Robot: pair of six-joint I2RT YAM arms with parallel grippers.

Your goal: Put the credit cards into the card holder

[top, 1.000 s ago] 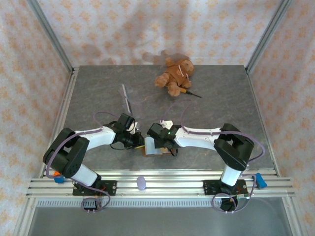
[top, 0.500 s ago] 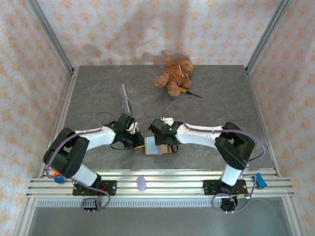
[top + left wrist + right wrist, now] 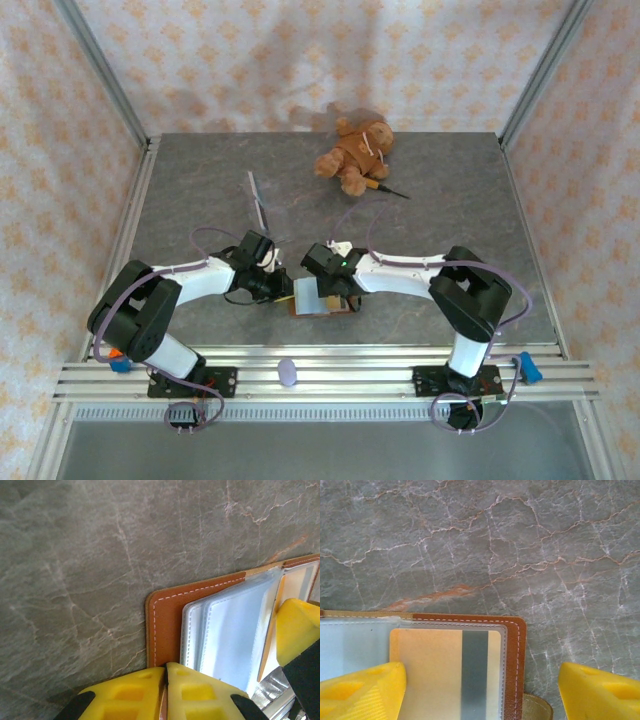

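The brown leather card holder (image 3: 318,300) lies open on the table between both arms. My left gripper (image 3: 165,669) is shut on the holder's (image 3: 167,620) left cover edge, beside its clear plastic sleeves (image 3: 235,635). An orange credit card (image 3: 445,672) with a dark stripe sits inside a clear sleeve on the right half of the holder (image 3: 516,670). My right gripper (image 3: 482,690) is open over that half, one finger resting at the card's left edge, the other out over bare table. In the top view the left gripper (image 3: 282,288) and right gripper (image 3: 335,290) meet at the holder.
A brown teddy bear (image 3: 355,152) lies at the back of the table with a small screwdriver (image 3: 386,187) beside it. A thin grey strip (image 3: 257,200) lies left of centre. A small purple object (image 3: 288,372) sits on the front rail.
The right gripper has barely moved over the holder, but its arm has swung a little. The left arm has stayed put.
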